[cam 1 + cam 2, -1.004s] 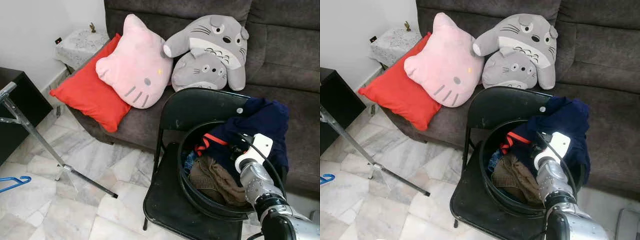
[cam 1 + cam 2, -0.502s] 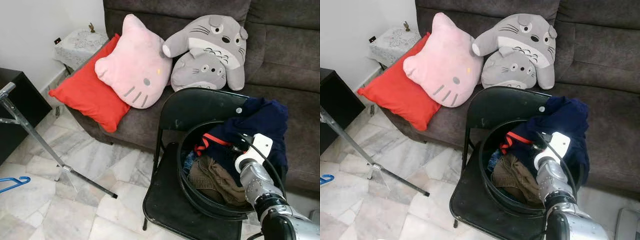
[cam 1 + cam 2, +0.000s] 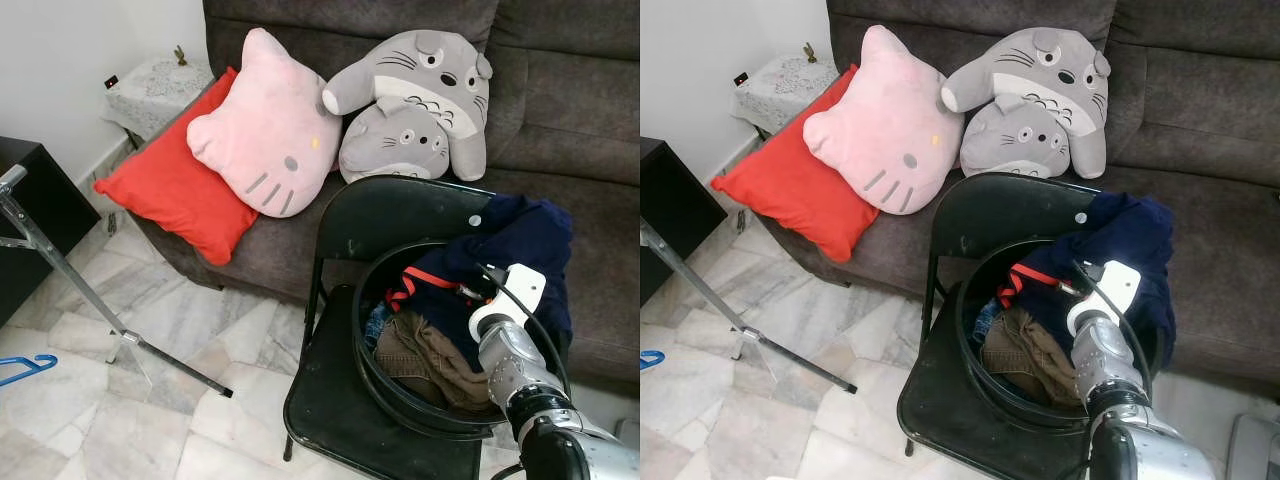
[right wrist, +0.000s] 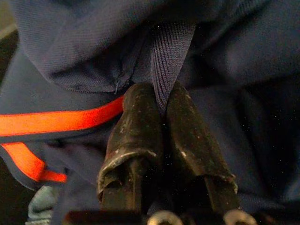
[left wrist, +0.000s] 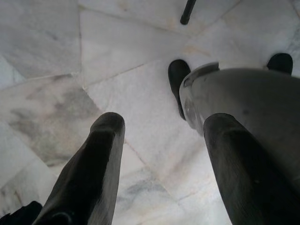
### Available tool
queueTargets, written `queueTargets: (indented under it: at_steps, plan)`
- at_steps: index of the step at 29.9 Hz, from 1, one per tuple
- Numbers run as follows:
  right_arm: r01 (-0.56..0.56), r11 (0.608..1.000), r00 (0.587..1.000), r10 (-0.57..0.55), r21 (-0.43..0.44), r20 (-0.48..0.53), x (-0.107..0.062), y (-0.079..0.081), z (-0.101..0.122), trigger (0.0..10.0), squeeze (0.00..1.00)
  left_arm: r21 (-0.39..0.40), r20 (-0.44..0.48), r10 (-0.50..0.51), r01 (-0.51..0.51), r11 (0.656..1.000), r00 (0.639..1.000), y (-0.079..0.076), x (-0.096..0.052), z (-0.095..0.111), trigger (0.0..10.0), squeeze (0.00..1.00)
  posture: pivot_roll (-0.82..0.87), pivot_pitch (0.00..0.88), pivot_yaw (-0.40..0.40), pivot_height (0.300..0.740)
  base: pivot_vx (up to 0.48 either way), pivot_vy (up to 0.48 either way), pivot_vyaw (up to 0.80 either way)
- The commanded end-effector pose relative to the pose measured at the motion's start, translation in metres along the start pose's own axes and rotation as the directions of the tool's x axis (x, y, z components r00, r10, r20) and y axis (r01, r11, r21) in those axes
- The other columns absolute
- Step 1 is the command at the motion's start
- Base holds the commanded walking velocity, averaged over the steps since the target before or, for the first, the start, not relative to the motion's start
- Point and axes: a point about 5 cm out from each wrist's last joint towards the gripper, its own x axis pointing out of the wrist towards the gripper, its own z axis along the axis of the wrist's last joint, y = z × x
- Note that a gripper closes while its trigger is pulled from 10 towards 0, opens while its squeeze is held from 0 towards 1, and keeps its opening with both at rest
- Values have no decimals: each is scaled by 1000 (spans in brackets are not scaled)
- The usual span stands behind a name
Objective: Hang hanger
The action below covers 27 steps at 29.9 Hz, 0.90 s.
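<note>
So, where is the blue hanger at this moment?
The blue hanger is above the marble floor at the far left of the left eye view, beside the metal rack leg, far from the black chair.

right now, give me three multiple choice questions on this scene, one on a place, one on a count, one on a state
1. Where is the black basket?
A. on the folding chair
B. on the sofa
C. on the floor

2. How many grey plush toys lie on the sofa?
A. one
B. two
C. four

3. What is the right hand doing?
A. open above the basket
B. pinching the navy garment
C. holding a hanger

Answers: 1 A, the basket sits on the chair seat. 2 B, two are stacked. 3 B, its fingers clamp a navy fold.
</note>
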Motion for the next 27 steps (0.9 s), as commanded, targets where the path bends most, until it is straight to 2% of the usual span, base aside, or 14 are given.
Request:
queueTargets:
  at_steps: [1, 5, 9, 11, 12, 19, 20, 27]
  plan:
    - [-27, 1000, 998, 26, 7, 51, 2, 9, 11, 0, 0, 1, -50, 5, -5, 1000, 999, -1, -2, -12, 10000, 0, -8, 184, 31, 740, 0, 0, 0]
    - [-61, 998, 994, 60, 2, 91, 2, 20, 18, 0, 0, -9, -47, 1, -1, 1000, 999, -5, -1, -11, 10000, 0, -14, 178, 18, 740, 0, 0, 0]
    - [-127, 991, 977, 133, -48, 168, 2, 41, 37, 0, 0, -17, -48, -1, 0, 1000, 999, -8, -1, -10, 10000, 0, -22, 170, 10, 740, 0, 0, 0]
    - [-136, 989, 973, 142, -51, 179, 2, 43, 40, 0, 0, -18, -49, -1, 0, 1000, 999, -8, 0, -10, 10000, 0, -24, 168, 8, 740, 0, 0, 0]
    - [-162, 985, 962, 173, -68, 210, 2, 52, 50, 0, 0, -21, -49, -2, 1, 1000, 999, -8, 0, -10, 10000, 0, -26, 164, 5, 740, 0, 0, 0]
    - [-256, 956, 902, 290, -145, 319, -8, 87, 82, 0, 0, -27, -46, -9, 8, 1000, 999, -15, 1, -8, 10000, 0, -35, 145, -5, 740, 0, 0, 0]
    - [-256, 956, 902, 290, -145, 319, -8, 87, 82, 0, 0, -27, -46, -9, 8, 1000, 999, -15, 1, -8, 10000, 0, -35, 145, -5, 740, 0, 0, 0]
    - [-317, 916, 817, 395, -245, 420, -27, 118, 112, 0, 0, -28, -44, -26, 24, 999, 999, -28, 3, -6, 10000, 0, -40, 130, -11, 740, 0, 0, 0]
